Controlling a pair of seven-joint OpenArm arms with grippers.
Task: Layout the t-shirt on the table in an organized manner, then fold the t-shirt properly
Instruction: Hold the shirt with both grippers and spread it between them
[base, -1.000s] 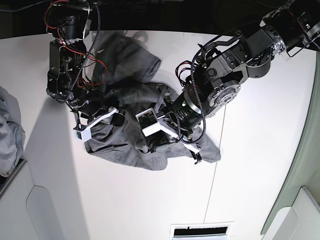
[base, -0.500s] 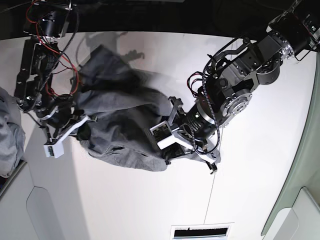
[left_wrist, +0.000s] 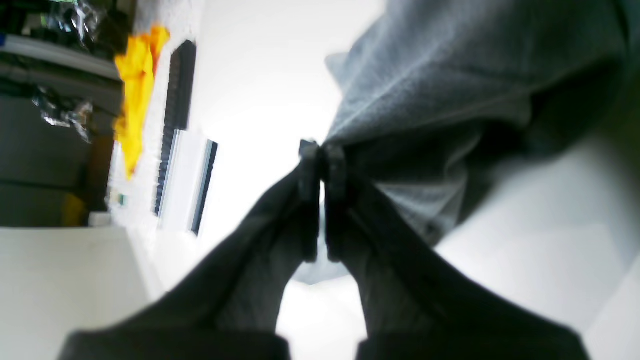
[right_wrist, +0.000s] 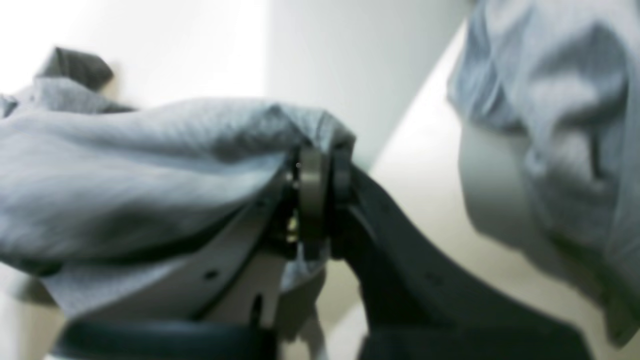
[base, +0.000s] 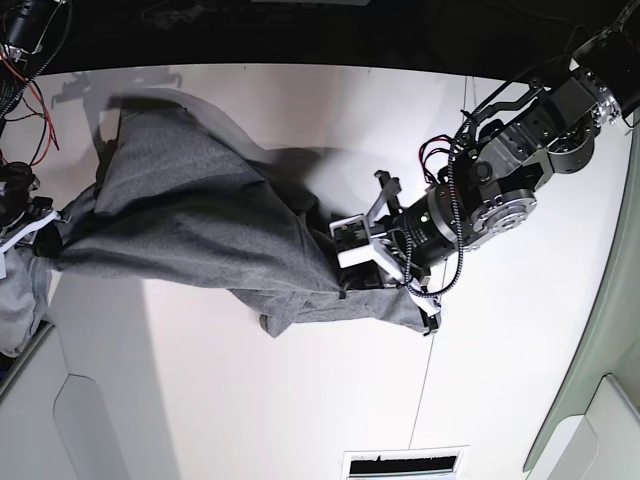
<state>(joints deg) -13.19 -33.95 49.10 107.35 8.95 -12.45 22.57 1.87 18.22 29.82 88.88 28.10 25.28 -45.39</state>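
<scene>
The t-shirt (base: 200, 230) stretches across the white counter (base: 500, 380) between both arms. The left gripper (left_wrist: 322, 160) pinches its edge. The right gripper (right_wrist: 320, 175) (partly draped) pinches another fold.

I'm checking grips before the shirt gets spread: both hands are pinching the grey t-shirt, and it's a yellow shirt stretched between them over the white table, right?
One thing is off: the t-shirt is heather grey, not yellow, as the base view shows. The rest holds: the left hand and right hand are each shut on it, stretched over the white table.
</scene>
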